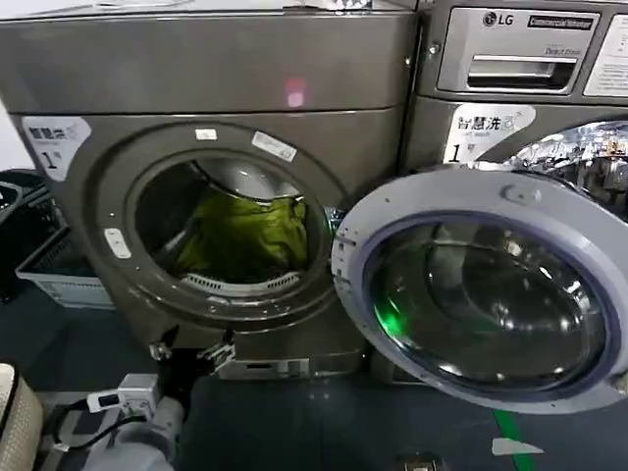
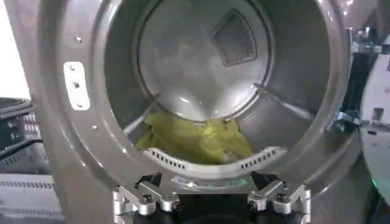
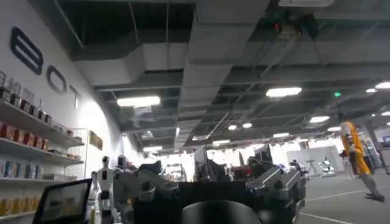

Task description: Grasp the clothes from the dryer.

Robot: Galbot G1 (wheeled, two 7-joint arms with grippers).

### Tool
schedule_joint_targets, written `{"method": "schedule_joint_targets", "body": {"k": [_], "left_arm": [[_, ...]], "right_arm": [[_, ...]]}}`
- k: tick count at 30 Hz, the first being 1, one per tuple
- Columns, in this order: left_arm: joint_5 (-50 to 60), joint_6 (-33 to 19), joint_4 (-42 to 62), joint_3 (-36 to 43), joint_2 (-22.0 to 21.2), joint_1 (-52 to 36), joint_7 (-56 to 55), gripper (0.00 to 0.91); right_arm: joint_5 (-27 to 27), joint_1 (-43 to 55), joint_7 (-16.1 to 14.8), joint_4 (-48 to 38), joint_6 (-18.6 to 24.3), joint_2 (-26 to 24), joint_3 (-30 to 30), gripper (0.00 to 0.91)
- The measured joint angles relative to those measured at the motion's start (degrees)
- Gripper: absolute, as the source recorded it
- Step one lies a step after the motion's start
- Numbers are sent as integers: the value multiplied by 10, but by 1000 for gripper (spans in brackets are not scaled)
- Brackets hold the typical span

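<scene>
The left gripper (image 1: 192, 350), fingers apart and empty, hangs just below the dryer (image 1: 118, 88) opening, clothes (image 1: 245, 238) heaped inside the drum.

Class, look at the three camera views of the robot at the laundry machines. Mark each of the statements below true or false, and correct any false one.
1. The dryer has its round door swung open. True.
2. The clothes are red. False: they are yellow-green.
3. The left gripper is open and sits just below the rim of the dryer's port. True.
4. The left gripper already holds the clothes. False: its fingers are empty and the clothes lie inside the drum.
5. The right gripper points into the dryer. False: it faces a room with a ceiling and shelves.
</scene>
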Motion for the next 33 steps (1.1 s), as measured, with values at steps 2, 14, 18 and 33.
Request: {"method": "schedule_joint_targets", "body": {"k": [2, 14, 18, 33], "left_arm": [[1, 0, 0, 0, 0, -1, 1, 907], [12, 0, 6, 3, -2, -3, 7, 907], [14, 0, 7, 4, -3, -4, 11, 907], [17, 0, 13, 4, -5, -4, 13, 907]], "right_arm": [[0, 1, 0, 0, 0, 0, 0, 907], [-1, 3, 0, 0, 0, 2, 0, 907], [-2, 3, 1, 0, 0, 2, 0, 907], [-2, 5, 3, -2, 0, 7, -2, 907]]}}
